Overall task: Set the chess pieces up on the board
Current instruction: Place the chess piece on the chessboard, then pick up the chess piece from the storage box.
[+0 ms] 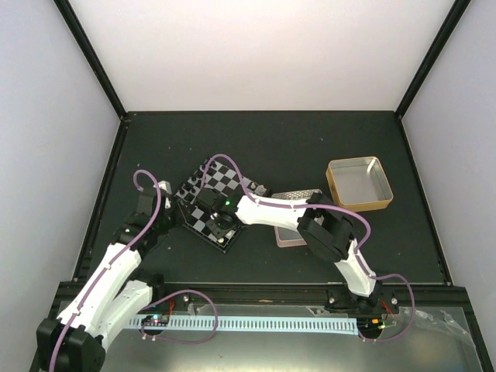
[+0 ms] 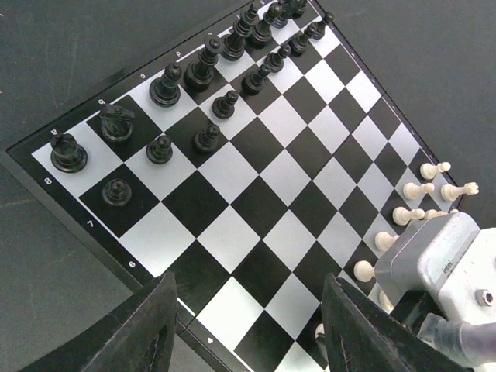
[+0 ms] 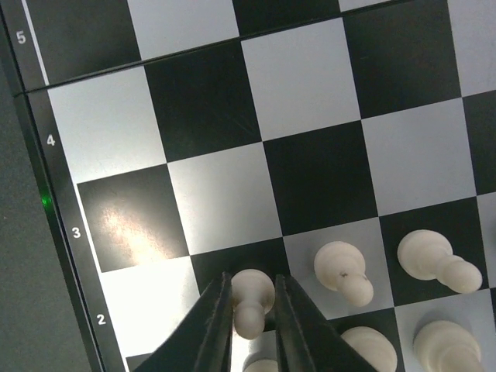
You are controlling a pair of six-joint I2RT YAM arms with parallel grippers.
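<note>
Rank nos. 2-5 on board (image 3: 66, 186) rim

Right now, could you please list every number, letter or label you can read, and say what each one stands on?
"5", "4", "3", "2": white rank numbers on the black edge of the board, right wrist view.
"8", "7", "6", "4": the same edge, left wrist view.
Letters along its adjoining edge: too blurred to read.
Mark on the grey camera housing: too small to read.

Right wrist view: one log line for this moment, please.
right gripper: straddling white pawn on board, second rank, grip unclear | left gripper: open, empty, over board edge
</note>
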